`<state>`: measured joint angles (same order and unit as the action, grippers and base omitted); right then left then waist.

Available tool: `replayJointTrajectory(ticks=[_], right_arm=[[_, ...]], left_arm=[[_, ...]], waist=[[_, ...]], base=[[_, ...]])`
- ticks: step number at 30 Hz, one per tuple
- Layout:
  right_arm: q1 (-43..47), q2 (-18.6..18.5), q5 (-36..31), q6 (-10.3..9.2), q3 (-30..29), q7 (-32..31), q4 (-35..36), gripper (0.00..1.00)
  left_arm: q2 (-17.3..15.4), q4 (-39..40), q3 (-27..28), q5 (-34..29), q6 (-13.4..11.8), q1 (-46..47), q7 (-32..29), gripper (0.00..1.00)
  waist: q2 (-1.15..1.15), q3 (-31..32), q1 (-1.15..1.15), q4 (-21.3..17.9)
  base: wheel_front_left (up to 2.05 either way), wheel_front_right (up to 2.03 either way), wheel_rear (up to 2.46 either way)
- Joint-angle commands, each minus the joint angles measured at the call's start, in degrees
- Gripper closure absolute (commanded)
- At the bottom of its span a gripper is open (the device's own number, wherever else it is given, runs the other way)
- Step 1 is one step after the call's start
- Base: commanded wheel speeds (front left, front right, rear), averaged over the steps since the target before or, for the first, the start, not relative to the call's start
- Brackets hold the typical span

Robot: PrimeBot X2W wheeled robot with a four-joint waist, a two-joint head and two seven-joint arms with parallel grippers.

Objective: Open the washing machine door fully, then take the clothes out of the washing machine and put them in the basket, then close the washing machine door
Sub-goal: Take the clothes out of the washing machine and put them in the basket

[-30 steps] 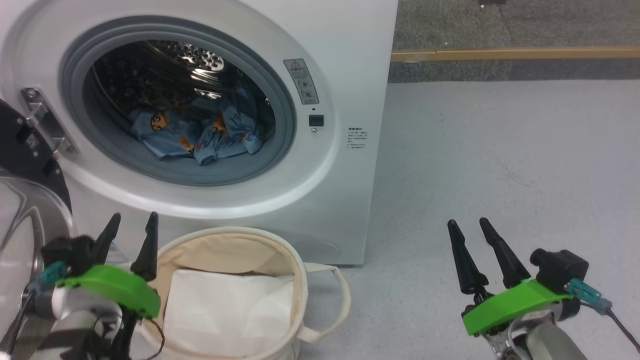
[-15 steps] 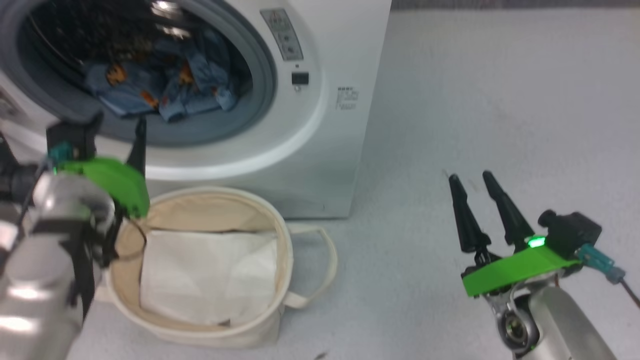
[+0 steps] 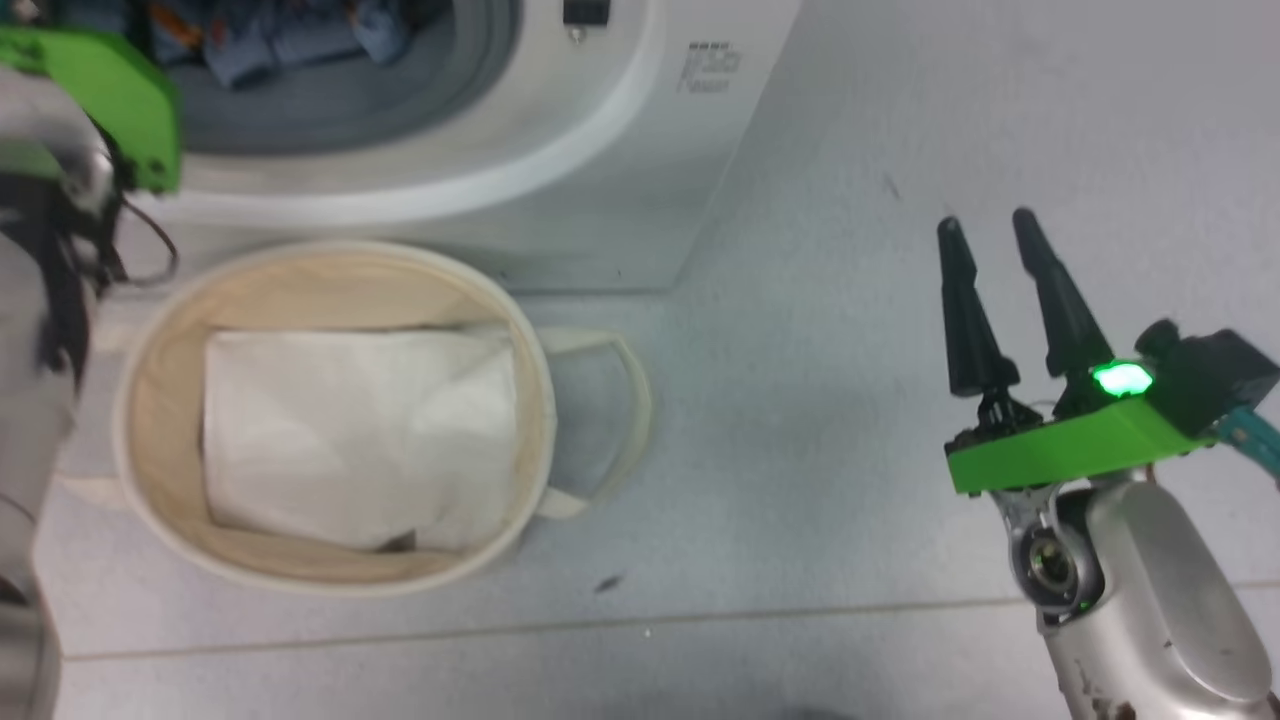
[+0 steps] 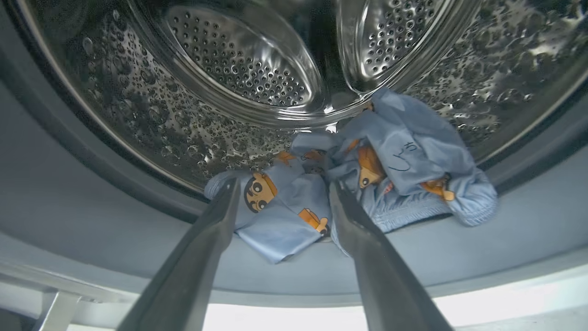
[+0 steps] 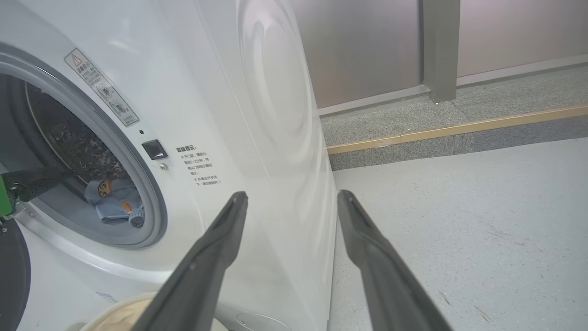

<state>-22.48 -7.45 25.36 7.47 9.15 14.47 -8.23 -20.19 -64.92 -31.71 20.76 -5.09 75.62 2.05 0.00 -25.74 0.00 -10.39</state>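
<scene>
at the washing machine (image 5: 257,115) mouth our left gripper (image 4: 283,183), fingers apart, lines up to grab the clothes (image 4: 413,151); right gripper (image 3: 987,222), fingers spread, hangs clear

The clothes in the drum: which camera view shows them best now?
The left wrist view: the clothes lie close and large at the bottom of the drum, print clear. The head view cuts them at its top edge; the right wrist view shows a small, distant part.
</scene>
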Motion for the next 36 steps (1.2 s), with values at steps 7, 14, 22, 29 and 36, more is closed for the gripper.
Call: replayJointTrajectory(ticks=[7,14,22,29,36], right_arm=[[-1.9,0.9,-0.8,0.02,-0.3,0.5,3.4,0.0],[-2.7,1.6,-1.3,0.02,-0.8,0.5,4.8,0.0],[-2.4,1.9,-1.8,0.02,-0.9,0.5,5.4,0.0],[-2.4,2.1,-2.0,0.02,-0.9,0.5,5.5,0.0],[-2.1,1.9,-2.1,0.02,-0.9,0.5,5.0,0.0]], left_arm=[[-2.5,-3.9,0.1,-1.3,0.2,10.3,0.2,0.0],[-2.7,-7.1,-1.0,-2.8,-4.2,15.4,-0.2,0.0],[-4.3,-8.6,-0.9,-2.6,-8.7,17.0,-4.1,0.0],[-5.0,-8.8,-1.0,-1.9,-8.5,16.8,-4.7,0.0],[-4.0,-8.9,-1.2,-0.9,-7.4,15.1,-3.4,1.0]], waist=[[0.0,-8.7,0.0,-1.6],[0.0,-12.8,0.0,-1.6],[0.0,-15.3,0.0,-1.8],[0.0,-15.9,0.0,-2.1],[0.0,-15.0,0.0,-1.8]], base=[[0.0,0.0,0.0],[0.0,0.0,0.0],[0.0,0.0,0.0],[0.0,0.0,0.0],[0.0,0.0,0.0]])
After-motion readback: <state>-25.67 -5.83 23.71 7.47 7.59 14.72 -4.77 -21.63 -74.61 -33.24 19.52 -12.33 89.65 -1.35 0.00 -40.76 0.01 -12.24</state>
